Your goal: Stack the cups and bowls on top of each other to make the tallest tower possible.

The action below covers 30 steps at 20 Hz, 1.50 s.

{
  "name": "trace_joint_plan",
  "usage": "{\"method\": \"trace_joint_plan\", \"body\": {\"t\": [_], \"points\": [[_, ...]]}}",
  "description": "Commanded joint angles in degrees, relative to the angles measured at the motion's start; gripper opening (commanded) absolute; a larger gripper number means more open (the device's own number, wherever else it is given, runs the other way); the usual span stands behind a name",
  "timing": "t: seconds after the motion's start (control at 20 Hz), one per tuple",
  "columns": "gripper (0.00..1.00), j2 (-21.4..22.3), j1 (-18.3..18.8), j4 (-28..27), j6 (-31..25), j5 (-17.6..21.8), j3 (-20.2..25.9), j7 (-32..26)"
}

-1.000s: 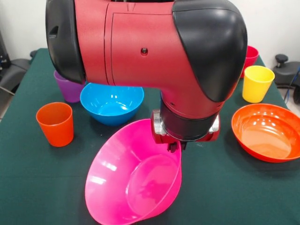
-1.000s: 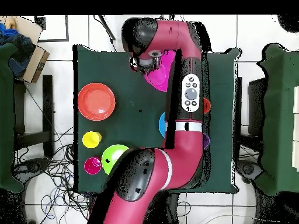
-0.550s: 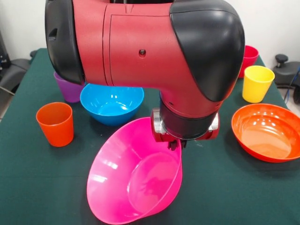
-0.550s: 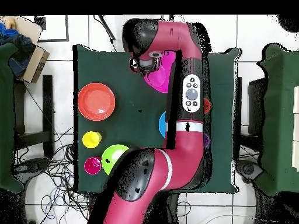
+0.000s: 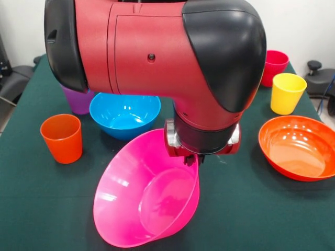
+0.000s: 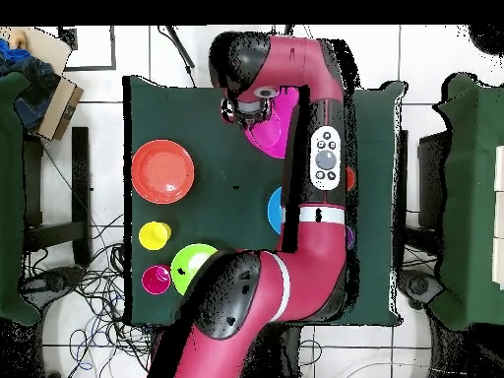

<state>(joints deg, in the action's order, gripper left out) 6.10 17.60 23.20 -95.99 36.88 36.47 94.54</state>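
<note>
Gripper point(image 5: 191, 159) pinching right rim of pink bowl point(image 5: 141, 201), bowl tilted, hanging below.

Green-clothed table point(image 5: 31, 209) with scattered cups point(image 5: 62, 138) and bowls point(image 5: 298, 146).

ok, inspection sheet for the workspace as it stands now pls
Surface: dark green cloth table.
Job's things: big pink bowl tilted steeply, hanging from the gripper by its rim; blue bowl, orange bowl, green bowl upright; orange cup, purple cup, yellow cup, red cup upright.
Clutter: nothing seen on the table.
Grippers: gripper at the pink bowl's upper rim, mostly hidden by the wrist.
Cables: tangle on the floor beside the table.
Surroundings: cardboard box, tiled floor.
</note>
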Motion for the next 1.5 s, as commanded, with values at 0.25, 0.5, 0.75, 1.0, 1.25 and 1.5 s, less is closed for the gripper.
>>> {"method": "trace_joint_plan", "body": {"t": [0.25, 0.5, 0.75, 1.0, 1.25, 1.5], "points": [[0.0, 1.98, 0.39, 2.81, 2.76, -0.33, -2.04, 0.0], [0.0, 1.7, 0.37, 2.2, 2.27, -0.34, -1.73, -0.2], [0.0, 1.56, 0.65, 1.88, 1.84, -0.31, -1.43, -1.15], [0.0, 1.23, 0.76, 0.96, 1.01, 0.05, -0.89, -2.04], [0.0, 0.88, 1.01, 0.08, 0.54, 0.51, -0.39, -3.14], [0.0, 0.71, 1.24, -0.41, 0.29, 0.73, -0.07, -3.91]]}}
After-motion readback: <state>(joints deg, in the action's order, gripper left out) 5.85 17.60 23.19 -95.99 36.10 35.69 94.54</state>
